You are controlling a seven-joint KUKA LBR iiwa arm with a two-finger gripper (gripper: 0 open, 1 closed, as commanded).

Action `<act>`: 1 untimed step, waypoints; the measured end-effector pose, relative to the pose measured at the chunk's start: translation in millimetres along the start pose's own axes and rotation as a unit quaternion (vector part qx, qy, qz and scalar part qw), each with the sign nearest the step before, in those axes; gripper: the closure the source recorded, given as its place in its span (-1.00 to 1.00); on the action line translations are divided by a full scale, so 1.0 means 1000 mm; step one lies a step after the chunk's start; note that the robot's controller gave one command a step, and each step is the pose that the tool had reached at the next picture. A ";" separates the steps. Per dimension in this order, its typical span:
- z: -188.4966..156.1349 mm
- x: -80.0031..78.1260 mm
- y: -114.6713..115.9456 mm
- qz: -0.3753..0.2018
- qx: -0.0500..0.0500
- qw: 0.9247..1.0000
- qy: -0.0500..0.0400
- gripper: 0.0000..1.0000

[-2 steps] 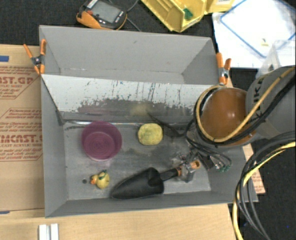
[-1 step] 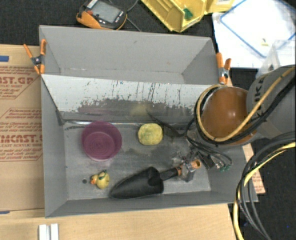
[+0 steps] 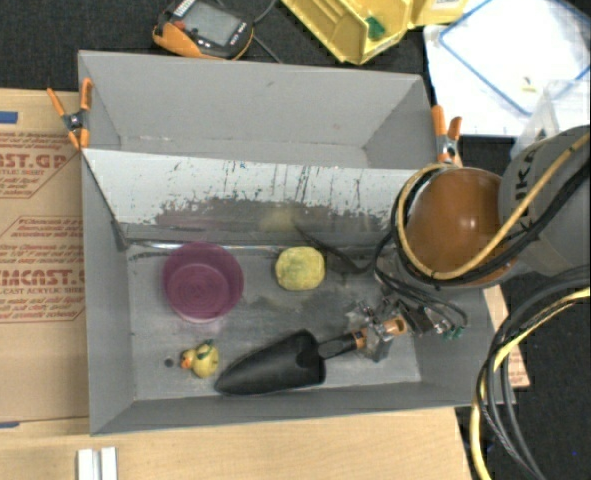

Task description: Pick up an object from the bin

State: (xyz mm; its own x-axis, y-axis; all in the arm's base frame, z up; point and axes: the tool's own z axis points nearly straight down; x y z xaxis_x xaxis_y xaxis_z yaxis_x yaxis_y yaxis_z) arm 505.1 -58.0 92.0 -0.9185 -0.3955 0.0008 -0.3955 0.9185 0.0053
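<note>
Pointing its handle at the hand (image 3: 377, 334), a black scoop (image 3: 273, 365).

Grey arm (image 3: 560, 203) bears an orange wrist cover (image 3: 455, 223), black-yellow cables (image 3: 520, 368), metal pincer (image 3: 377, 334).

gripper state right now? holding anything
Gripper: cannot be told whether it is open, closed or holding anything. It sits right at the handle end of the black scoop.

Yellow crate (image 3: 360, 8), orange device (image 3: 203, 28), white sheets (image 3: 505, 63)
</note>
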 end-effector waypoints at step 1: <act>-0.033 0.000 0.001 0.000 -0.001 1.000 0.001 1.00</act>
State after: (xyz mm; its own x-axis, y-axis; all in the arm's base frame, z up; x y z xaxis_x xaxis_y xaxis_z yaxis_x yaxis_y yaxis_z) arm 504.6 -57.3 125.2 -0.9185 -0.3955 0.0026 -0.3954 0.9185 0.0068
